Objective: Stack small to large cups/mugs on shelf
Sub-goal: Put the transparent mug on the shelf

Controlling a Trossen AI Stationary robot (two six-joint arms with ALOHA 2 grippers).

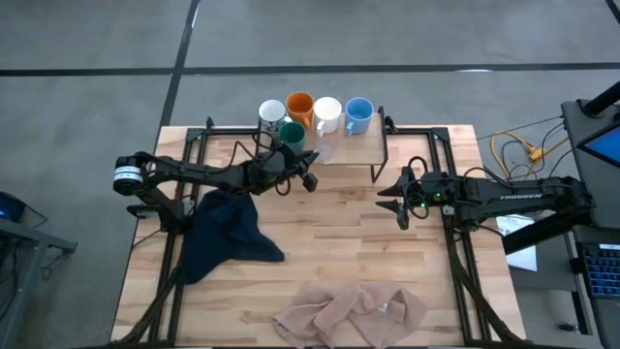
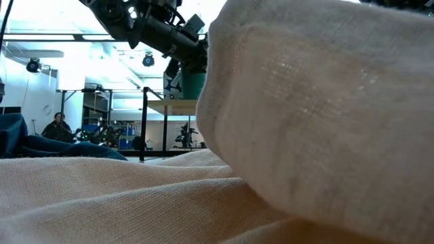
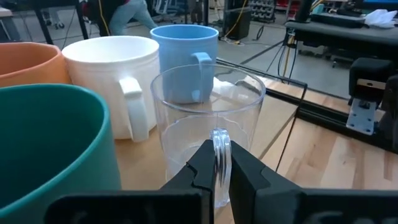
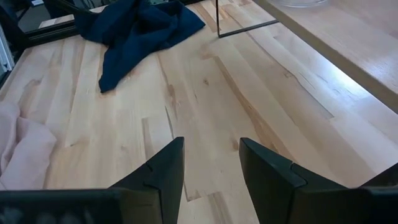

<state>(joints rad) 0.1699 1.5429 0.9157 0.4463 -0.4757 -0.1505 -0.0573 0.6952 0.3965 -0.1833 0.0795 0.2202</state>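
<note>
I am looking down on my two dark, matte black six-joint arms; the left arm point(image 1: 208, 174) is showing a pale silver-white cylindrical collar with a dark band near its base point(image 1: 126, 174); the right arm point(image 1: 513, 194) is carrying faint pale lettering along its long link, too small for me to read, and a tiny green light near its wrist point(image 1: 433, 193); the right gripper point(image 4: 211, 163) is showing two broad black plastic fingers point(image 4: 163, 167) with angular, chamfered tips; the left gripper point(image 3: 222, 163) is showing the same dark moulded wedges; thin black cables are trailing along the links.
</note>
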